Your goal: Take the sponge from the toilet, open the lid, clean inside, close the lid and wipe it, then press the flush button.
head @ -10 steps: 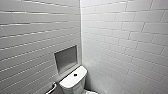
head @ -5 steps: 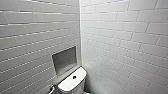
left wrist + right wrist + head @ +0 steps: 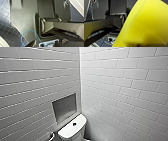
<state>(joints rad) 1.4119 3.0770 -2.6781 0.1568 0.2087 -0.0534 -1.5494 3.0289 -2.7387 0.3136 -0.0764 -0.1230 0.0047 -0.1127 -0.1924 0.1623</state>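
White tile covers the left wall, where a grey recessed niche sits just above the toilet, whose tank top carries the dark flush button at its centre. We cannot tell how our left claw stands. On our right, the yellow sponge looms close before the wrist camera, gripped in our right claw.

White tiled walls met at a corner; a niche (grey, rectangular) was recessed in the left one. Floor: dark tiles.
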